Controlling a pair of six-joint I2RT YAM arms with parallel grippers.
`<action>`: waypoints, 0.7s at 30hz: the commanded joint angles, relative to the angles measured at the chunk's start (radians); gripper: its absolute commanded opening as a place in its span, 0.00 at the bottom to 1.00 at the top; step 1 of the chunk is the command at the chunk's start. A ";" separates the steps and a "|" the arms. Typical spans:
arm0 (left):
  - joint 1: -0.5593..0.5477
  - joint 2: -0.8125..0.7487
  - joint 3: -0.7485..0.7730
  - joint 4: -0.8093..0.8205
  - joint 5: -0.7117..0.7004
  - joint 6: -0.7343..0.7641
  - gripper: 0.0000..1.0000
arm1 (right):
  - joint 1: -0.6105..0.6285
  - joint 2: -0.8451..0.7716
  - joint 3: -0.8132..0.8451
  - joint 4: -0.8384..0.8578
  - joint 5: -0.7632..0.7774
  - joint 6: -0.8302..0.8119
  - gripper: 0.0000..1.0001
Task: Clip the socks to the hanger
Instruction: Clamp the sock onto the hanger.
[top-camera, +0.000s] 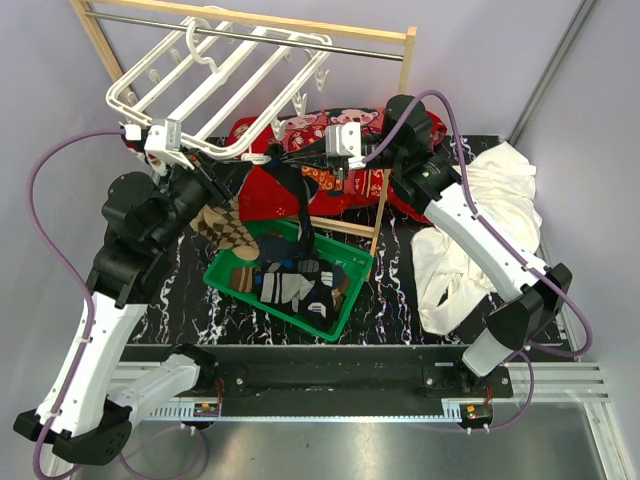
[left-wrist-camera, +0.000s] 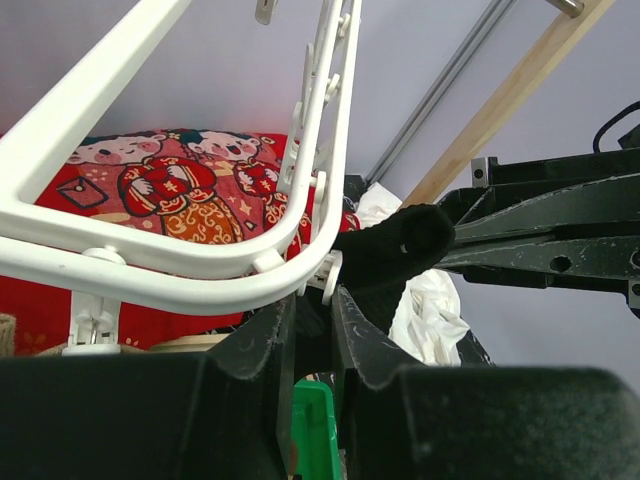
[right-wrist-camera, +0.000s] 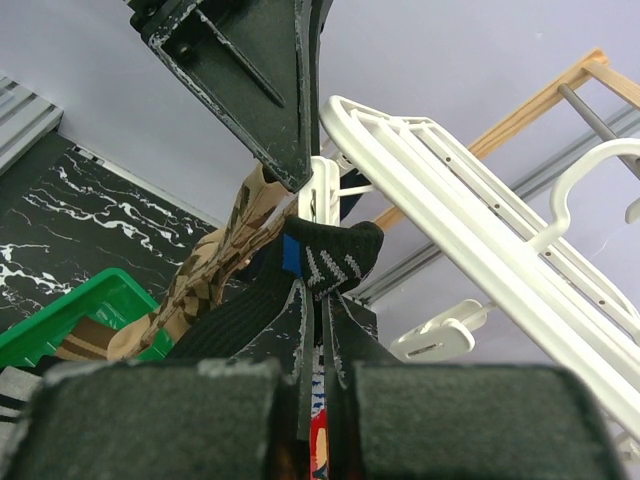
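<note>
The white hanger (top-camera: 200, 85) hangs by its hook from the metal rod. At its near corner my left gripper (top-camera: 262, 158) is shut on one of its white clips (left-wrist-camera: 338, 272), the fingertips pinching the clip just under the frame (left-wrist-camera: 150, 255). My right gripper (top-camera: 318, 162) faces it from the right, shut on the cuff of a black sock (right-wrist-camera: 335, 252) held right at that clip (right-wrist-camera: 320, 195); the rest of the sock (top-camera: 304, 215) dangles toward the basket. A brown argyle sock (top-camera: 225, 228) hangs just left of it (right-wrist-camera: 215, 265). More socks (top-camera: 290, 285) lie in the basket.
A green basket (top-camera: 340, 320) sits below the grippers on the black marbled table. A red printed cloth (top-camera: 340, 185) lies behind it and a big white cloth (top-camera: 480, 240) at the right. The wooden rack (top-camera: 405, 60) and its rod stand at the back.
</note>
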 joint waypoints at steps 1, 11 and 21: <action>0.001 0.015 0.053 0.010 0.048 0.007 0.00 | -0.004 0.011 0.055 0.028 -0.028 -0.023 0.00; 0.001 0.031 0.073 -0.013 0.073 0.009 0.00 | 0.001 0.031 0.086 0.028 -0.045 -0.028 0.00; 0.001 0.035 0.092 -0.033 0.079 0.016 0.01 | 0.012 0.048 0.118 0.028 -0.040 -0.040 0.00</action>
